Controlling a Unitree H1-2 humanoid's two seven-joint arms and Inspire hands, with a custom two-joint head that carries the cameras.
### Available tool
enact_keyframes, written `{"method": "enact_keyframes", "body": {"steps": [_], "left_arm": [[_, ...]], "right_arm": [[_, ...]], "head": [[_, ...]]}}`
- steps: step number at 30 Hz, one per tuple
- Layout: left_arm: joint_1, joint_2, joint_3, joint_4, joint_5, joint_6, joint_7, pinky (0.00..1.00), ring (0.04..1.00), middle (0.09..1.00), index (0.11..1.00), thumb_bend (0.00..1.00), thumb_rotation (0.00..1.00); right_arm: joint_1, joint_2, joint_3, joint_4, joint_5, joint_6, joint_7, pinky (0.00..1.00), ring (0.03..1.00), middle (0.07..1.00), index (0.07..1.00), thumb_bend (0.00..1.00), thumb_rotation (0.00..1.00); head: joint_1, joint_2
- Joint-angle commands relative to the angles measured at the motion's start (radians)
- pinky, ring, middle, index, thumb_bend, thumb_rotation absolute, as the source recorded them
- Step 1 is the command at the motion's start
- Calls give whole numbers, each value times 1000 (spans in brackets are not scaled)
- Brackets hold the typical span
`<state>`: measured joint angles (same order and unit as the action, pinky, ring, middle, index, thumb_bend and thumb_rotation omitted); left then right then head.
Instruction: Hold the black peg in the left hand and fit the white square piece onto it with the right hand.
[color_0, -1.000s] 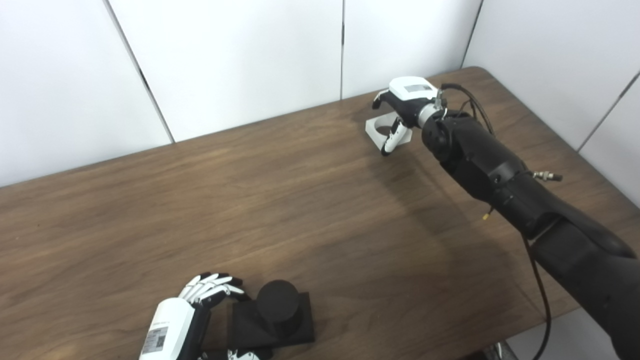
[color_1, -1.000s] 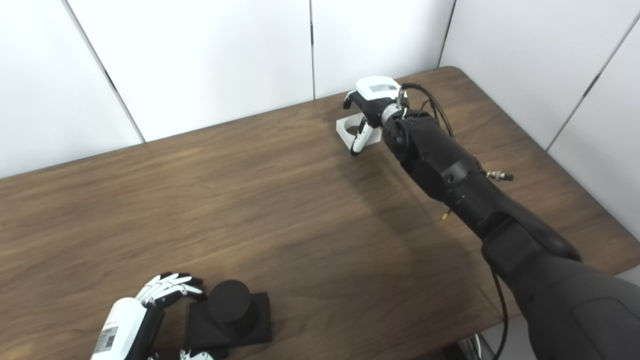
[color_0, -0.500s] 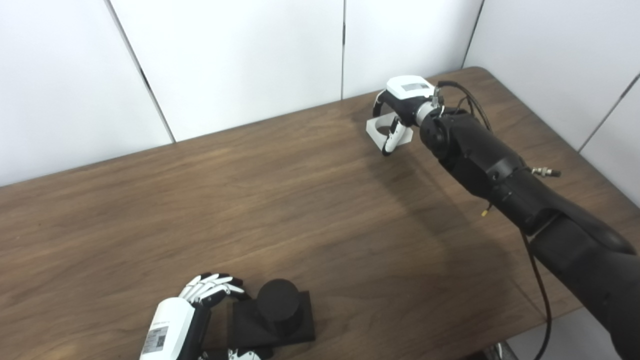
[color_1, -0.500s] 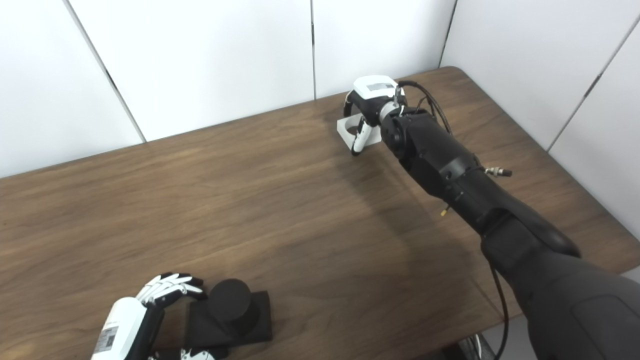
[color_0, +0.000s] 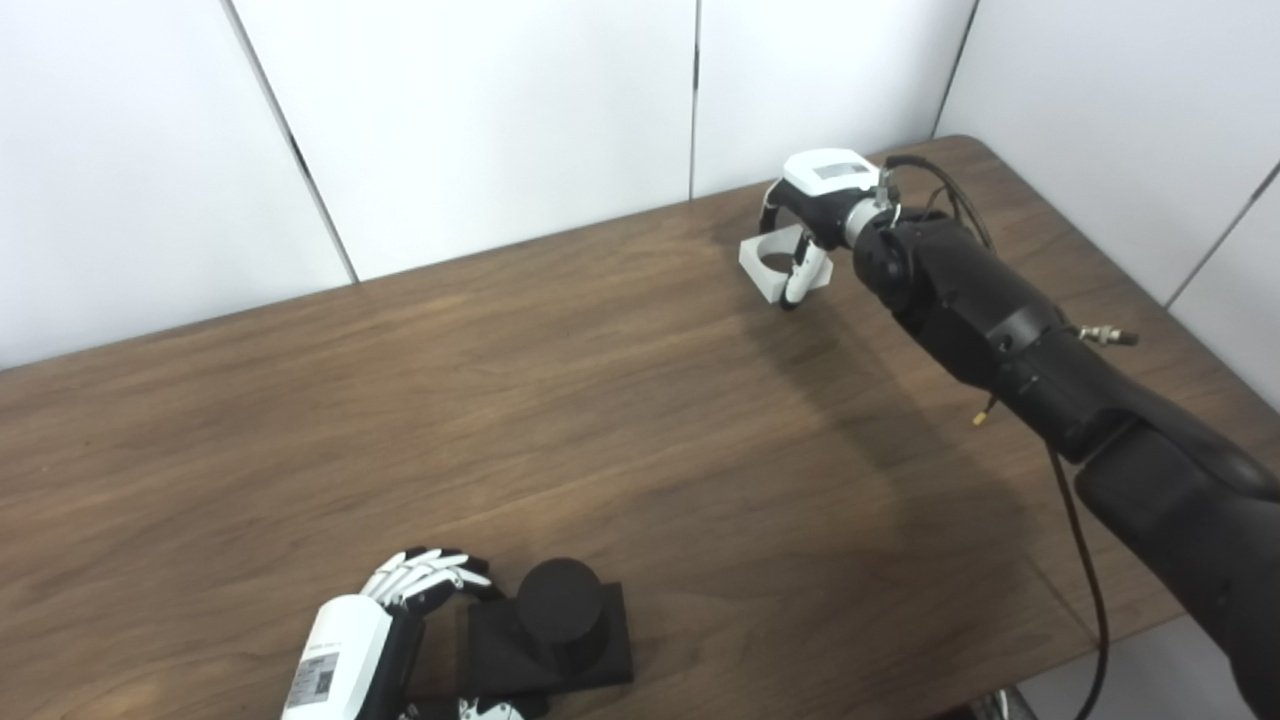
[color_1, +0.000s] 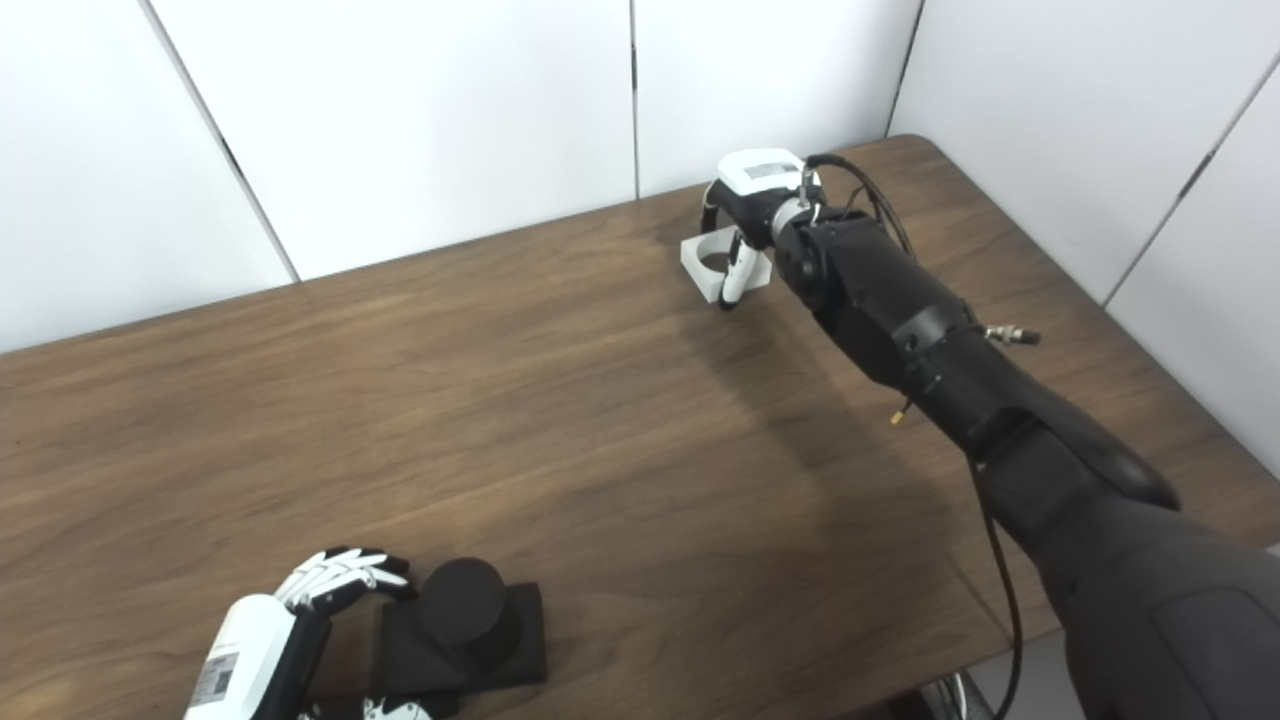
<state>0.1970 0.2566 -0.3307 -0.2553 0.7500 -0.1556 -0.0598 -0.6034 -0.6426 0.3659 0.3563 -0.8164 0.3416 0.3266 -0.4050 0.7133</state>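
Fingers (color_0: 768, 205) of the right hand (color_0: 812, 205) curl down around the white square piece (color_0: 772, 266) at the far right of the wooden table (color_0: 640, 400), thumb on the near side, fingers on the far side, so the piece sits between them. White piece has a round hole through its middle; whether it rests on the tabletop or is lifted just clear cannot be told. Right arm stretches long from the lower right corner, cable looping along it.

Left hand (color_0: 395, 625) at the near edge, low left. Its white fingers are bunched together and bent over the left edge of the black peg's base, thumb showing at the base's near side. Grip looks partial; firm hold cannot be confirmed. Peg is a short round post standing upright on a flat square base, which lies on the table. Peg and white piece well apart, at opposite ends of the table.
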Motion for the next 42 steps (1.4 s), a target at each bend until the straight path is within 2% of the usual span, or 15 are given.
{"method": "enact_keyframes", "body": {"steps": [1,9,19,20,22,26,34,36,39,42], "left_arm": [[21,7,1,-11,15,34,-31,861,802,747,484,520,45],[22,3,2,-15,17,35,-31,857,797,744,484,520,45],[25,-5,1,-19,20,39,-35,857,798,746,484,520,45],[25,-5,1,-20,20,39,-35,858,799,746,484,520,45],[25,-6,1,-18,17,38,-33,860,799,746,484,520,45],[25,-9,0,-19,16,41,-34,862,800,747,484,520,45],[23,-20,-8,-18,27,49,-33,863,803,749,484,520,45],[22,-26,-12,-21,32,53,-32,862,801,748,484,520,45],[19,-36,-16,-32,40,65,-39,859,800,747,484,520,45],[15,-51,-24,-42,61,83,-47,850,800,748,484,520,45]], "right_arm": [[-60,-40,-14,-11,-9,-6,10,797,897,836,626,856,110],[-91,-40,-5,7,-15,-4,55,799,908,837,625,838,105],[-77,-37,-15,-6,-6,-16,54,791,894,813,604,807,88],[-74,-35,-16,-9,-5,-11,56,789,893,814,549,669,111],[-69,-30,-22,-15,1,-5,54,791,881,798,501,554,128],[-62,-31,-18,-19,-5,-14,47,760,836,748,487,524,128],[-32,-43,-29,-52,8,-54,29,767,842,759,485,522,126],[-14,-53,-36,-84,8,-77,17,762,837,754,484,522,127],[23,-75,-41,-189,-5,-89,36,770,836,750,484,523,128],[80,-92,-63,-359,1,-78,81,803,848,757,485,522,127]], "head": [[1,1],[1,1],[4,4],[4,4],[4,4],[7,2],[13,-2],[32,1],[60,6],[102,13]]}}
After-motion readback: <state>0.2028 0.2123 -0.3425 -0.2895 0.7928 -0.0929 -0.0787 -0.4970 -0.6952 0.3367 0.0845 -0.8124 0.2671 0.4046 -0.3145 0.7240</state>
